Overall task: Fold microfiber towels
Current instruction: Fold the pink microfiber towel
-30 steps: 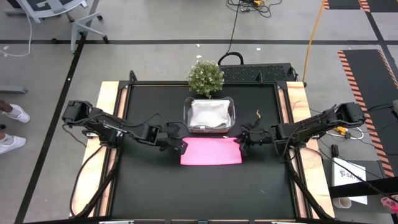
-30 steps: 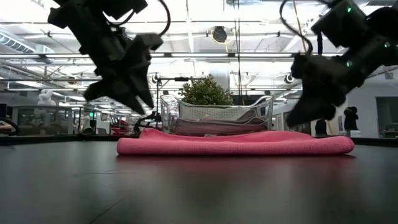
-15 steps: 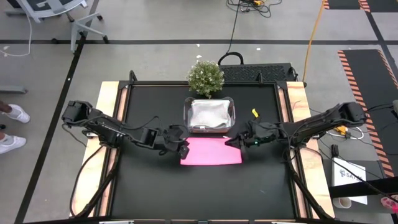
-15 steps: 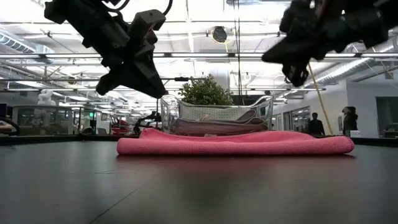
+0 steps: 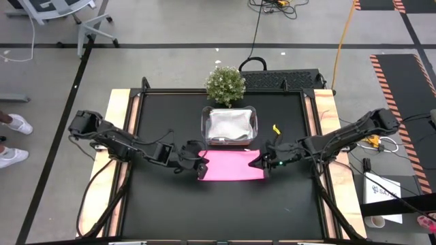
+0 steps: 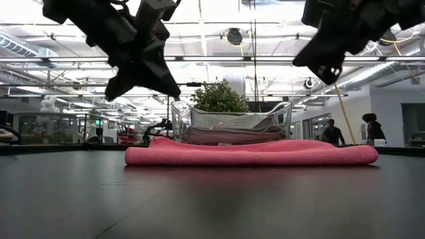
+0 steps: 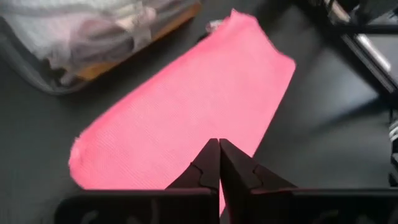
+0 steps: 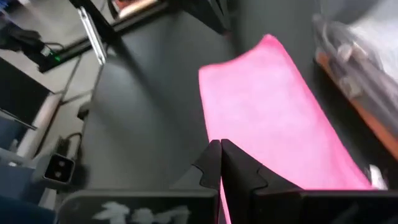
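A bright pink microfiber towel (image 5: 231, 165) lies folded into a long flat strip on the black table, just in front of the clear tub (image 5: 204, 126). The tub holds folded cloths with a light grey one (image 5: 230, 124) on top. My left gripper (image 5: 202, 168) hovers over the strip's left end, shut and empty. My right gripper (image 5: 257, 162) hovers over the right end, also shut and empty. In the low view both grippers (image 6: 176, 93) (image 6: 325, 74) stand well above the towel (image 6: 252, 153). The wrist views show shut fingertips (image 7: 219, 146) (image 8: 219, 148) over pink cloth.
A small potted plant (image 5: 225, 83) stands behind the tub at the table's far edge. Bare black tabletop (image 5: 225, 204) stretches in front of the towel. A person's shoes (image 5: 13, 124) show on the floor to the left of the table.
Both grippers have shut with nothing between their fingers and have risen from the towel's two ends to well above it. The right gripper has also tipped up from pointing downward. The pink towel has stayed flat where it was.
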`<state>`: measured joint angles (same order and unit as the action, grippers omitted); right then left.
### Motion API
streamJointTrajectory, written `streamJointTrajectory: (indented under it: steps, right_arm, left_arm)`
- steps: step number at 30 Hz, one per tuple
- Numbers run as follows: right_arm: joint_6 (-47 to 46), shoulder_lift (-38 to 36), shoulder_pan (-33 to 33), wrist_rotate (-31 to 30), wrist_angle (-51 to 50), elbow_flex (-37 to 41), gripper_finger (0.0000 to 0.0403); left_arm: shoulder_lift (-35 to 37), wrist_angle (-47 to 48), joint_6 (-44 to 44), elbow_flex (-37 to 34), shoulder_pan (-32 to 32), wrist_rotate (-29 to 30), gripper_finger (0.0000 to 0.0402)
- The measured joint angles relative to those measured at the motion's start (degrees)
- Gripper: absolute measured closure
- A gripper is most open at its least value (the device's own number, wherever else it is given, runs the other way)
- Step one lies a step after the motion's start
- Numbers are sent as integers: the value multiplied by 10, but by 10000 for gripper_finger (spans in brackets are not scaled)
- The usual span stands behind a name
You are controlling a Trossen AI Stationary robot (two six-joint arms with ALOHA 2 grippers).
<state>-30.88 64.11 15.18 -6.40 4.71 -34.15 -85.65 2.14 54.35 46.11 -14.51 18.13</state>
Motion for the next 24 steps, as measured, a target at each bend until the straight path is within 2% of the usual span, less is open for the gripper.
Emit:
streamJointTrajectory:
  steps: [5,13,19,24]
  right_arm:
    - [-37,27,32,-14,0,12,403]
    - [-64,94,63,-13,1,12,403]
    - [-81,141,75,-11,5,12,403]
    - [-85,177,78,-11,6,12,403]
  left_arm:
    - [-32,-11,13,0,-19,0,399]
    - [-112,-121,11,1,-37,-1,398]
    - [-140,-126,18,0,-36,-3,399]
    - [-142,-127,22,0,-36,-28,398]
